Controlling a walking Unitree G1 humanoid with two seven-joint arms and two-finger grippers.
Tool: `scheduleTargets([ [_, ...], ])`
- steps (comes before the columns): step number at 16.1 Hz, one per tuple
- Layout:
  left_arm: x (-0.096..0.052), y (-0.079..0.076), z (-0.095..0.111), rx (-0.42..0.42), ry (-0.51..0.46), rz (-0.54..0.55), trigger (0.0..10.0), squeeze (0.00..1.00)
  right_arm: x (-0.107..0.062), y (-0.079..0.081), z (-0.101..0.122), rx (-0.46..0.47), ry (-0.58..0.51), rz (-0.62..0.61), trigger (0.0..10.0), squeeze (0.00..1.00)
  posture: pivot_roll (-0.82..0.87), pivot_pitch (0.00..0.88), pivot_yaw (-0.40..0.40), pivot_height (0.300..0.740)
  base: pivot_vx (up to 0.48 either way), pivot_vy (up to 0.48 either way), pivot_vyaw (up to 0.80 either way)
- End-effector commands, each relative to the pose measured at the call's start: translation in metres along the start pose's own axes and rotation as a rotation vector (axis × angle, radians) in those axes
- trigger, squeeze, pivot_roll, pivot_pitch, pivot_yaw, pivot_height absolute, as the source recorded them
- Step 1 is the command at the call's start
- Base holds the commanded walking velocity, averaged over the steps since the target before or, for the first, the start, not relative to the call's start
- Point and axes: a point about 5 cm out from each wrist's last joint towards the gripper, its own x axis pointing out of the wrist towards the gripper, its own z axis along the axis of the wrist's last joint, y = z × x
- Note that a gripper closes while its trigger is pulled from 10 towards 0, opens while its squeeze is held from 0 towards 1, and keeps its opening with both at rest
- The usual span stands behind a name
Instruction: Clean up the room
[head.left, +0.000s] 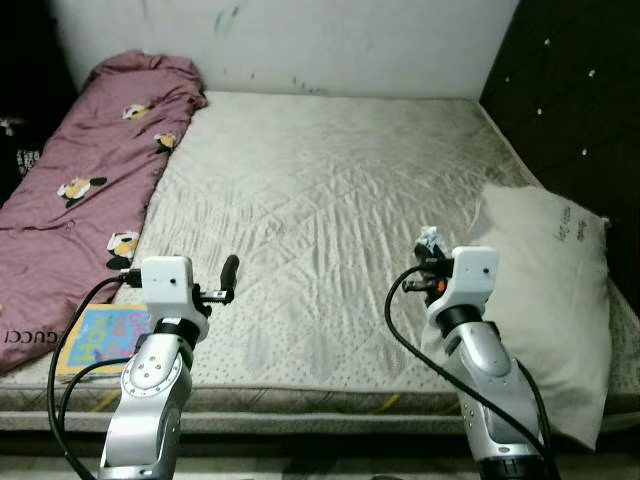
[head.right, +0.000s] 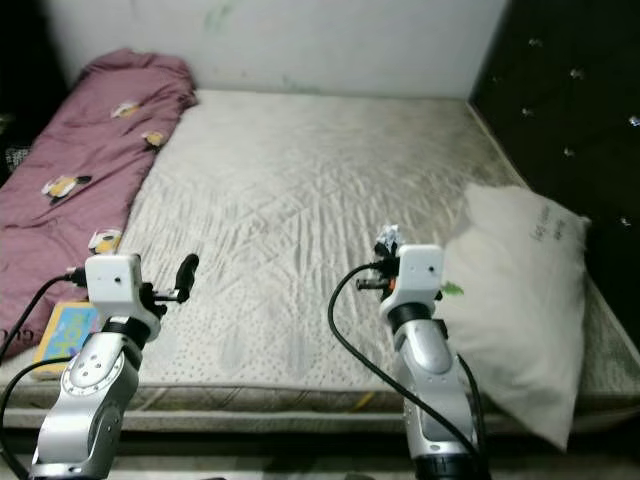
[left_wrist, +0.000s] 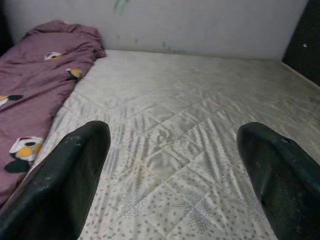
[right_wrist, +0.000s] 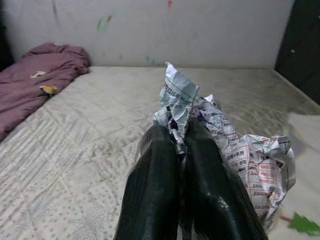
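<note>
Holding a crumpled paper wrapper (right_wrist: 220, 135), printed with small text and red marks, the right gripper (right_wrist: 181, 132) has its fingers (right_wrist: 155, 190) pressed together on the wad, pinching it near the top fold. In the head views the wad (head.left: 429, 240) shows as a small white scrap above the right wrist, lifted clear of the bed and close to the pillow's near edge.

Left gripper (left_wrist: 175, 165): fingers well apart, nothing between them, held over the front part of the mattress.

Step in hand, as I judge it: litter picked up, on its way to disposal. Next move likely calls for turning away from the bed to find a bin; none can be seen from here. Grip is thin, on loose paper, so it could slip if swung.

Surface: bare quilted mattress (head.left: 320, 200), cream, wrinkled, no sheet. A maroon blanket (head.left: 90, 170) with cartoon prints lies bunched along the robot's left side, running up to the wall. A white pillow (head.left: 545, 290) sits at the right edge, partly overhanging. A colourful flat book (head.left: 100, 340) rests at the front left corner, beside the blanket.

Room: pale scuffed wall (head.left: 300, 40) behind; dark padded panel (head.left: 570, 90) to the right.
</note>
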Motion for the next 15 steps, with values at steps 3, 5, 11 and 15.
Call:
scheduleTargets([
  [3, 0.0003, -0.0036, -0.0003, -0.006, 0.005, -0.012, 10.0, 0.00, -0.0009, -0.0056, -0.0018, -0.010, 0.010, -0.020, 10.0, 0.00, 0.00, 0.000, 0.030, 0.740, 0.000, 0.469, 0.00],
  [5, 0.0005, -0.0036, -0.0004, -0.006, 0.007, -0.013, 10.0, 0.00, -0.0016, -0.0046, -0.0027, -0.010, 0.013, -0.018, 10.0, 0.00, 0.00, 0.000, 0.028, 0.740, 0.000, 0.480, 0.00],
  [11, 0.0004, -0.0043, -0.0003, -0.007, 0.008, -0.014, 10.0, 0.00, -0.0021, -0.0048, -0.0044, -0.013, 0.022, -0.015, 10.0, 0.00, 0.00, 0.000, 0.024, 0.740, 0.000, 0.480, 0.00],
  [15, -0.0001, -0.0046, -0.0003, -0.012, 0.012, -0.019, 10.0, 0.00, -0.0015, -0.0051, -0.0045, -0.016, 0.023, -0.013, 10.0, 0.00, 0.00, 0.000, 0.027, 0.740, 0.000, 0.480, 0.00],
])
